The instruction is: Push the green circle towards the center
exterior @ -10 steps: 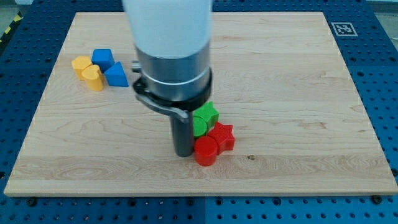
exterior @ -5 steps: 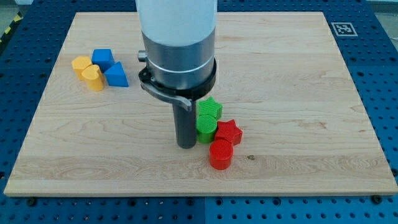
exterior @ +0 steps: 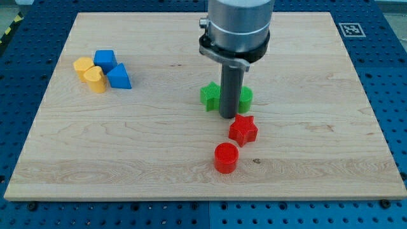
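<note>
Blocks far left: yellow pair [exterior: 89, 73], blue pair [exterior: 112, 69], well apart from the action. Green star [exterior: 210, 96] just left of my tip [exterior: 227, 116]; green circle [exterior: 245, 97] just right, partly hidden, seemingly touching, near center. Red star [exterior: 243, 129], red circle [exterior: 226, 158] below. Rod grips nothing. Push looks still under way; next, a further push of the green circle.

On the worktop [exterior: 305, 159] my tip [exterior: 227, 116] stands near the middle, between the green star [exterior: 208, 96] on the view's left and the green circle [exterior: 245, 97] on the view's right, close to both. Just below the tip lies the red star [exterior: 243, 130], and below that, a little to the left and apart from it, the red cylinder [exterior: 226, 158]. Far off at the upper left four blocks huddle together: the yellow block [exterior: 82, 65] and the yellow heart [exterior: 95, 79] at the left, the blue block [exterior: 105, 59] and the blue triangle [exterior: 118, 76] at their right.
</note>
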`<state>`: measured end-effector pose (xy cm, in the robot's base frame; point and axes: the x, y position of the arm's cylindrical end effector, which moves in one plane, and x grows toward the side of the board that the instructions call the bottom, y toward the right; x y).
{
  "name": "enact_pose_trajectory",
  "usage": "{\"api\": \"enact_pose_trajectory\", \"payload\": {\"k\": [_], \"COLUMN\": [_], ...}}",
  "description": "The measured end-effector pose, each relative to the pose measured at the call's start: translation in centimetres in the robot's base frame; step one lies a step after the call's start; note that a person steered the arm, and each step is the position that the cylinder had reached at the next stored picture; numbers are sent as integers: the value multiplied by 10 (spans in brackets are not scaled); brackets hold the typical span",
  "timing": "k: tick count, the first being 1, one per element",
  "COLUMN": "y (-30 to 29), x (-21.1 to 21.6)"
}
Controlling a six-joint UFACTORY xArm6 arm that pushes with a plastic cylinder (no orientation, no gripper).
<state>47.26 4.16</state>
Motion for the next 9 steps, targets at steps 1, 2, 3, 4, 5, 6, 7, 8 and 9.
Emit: {"api": "enact_pose_trajectory", "payload": {"k": [1,2,3,4,5,6,7,8,9], "y": [13,31,59,88,121,121,103,87,93], "x": [-19,-20,-20,-20,-27,-46,-53,-65,-67]}}
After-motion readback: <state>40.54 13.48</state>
